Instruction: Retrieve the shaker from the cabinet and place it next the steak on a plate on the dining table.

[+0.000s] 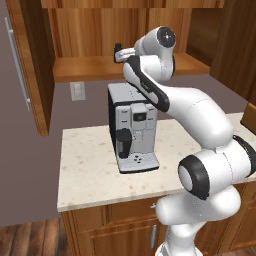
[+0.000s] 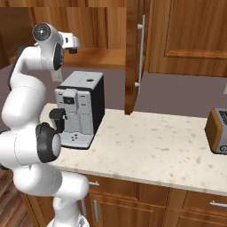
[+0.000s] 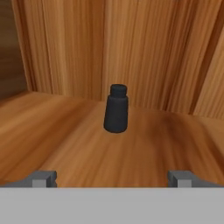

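The shaker (image 3: pixel 116 109), small, black and with a narrower cap, stands upright on the wooden shelf of the cabinet (image 3: pixel 144 48), near its back wall. My gripper (image 3: pixel 111 177) is open, its two fingertips (image 3: pixel 43 178) wide apart and well short of the shaker, with nothing between them. From the base views the gripper (image 1: pixel 118 52) (image 2: pixel 73 44) reaches in at shelf height of the open cabinet (image 1: pixel 90 67) (image 2: pixel 106 57), above the coffee machine. The steak, the plate and the dining table are out of view.
A coffee machine (image 1: pixel 132 127) (image 2: pixel 80 108) stands on the beige counter (image 1: pixel 85 170) under the hand. Open cabinet doors (image 1: pixel 30 65) (image 2: pixel 133 57) with silver handles hang on both sides. A toaster (image 2: pixel 217 131) sits at the right.
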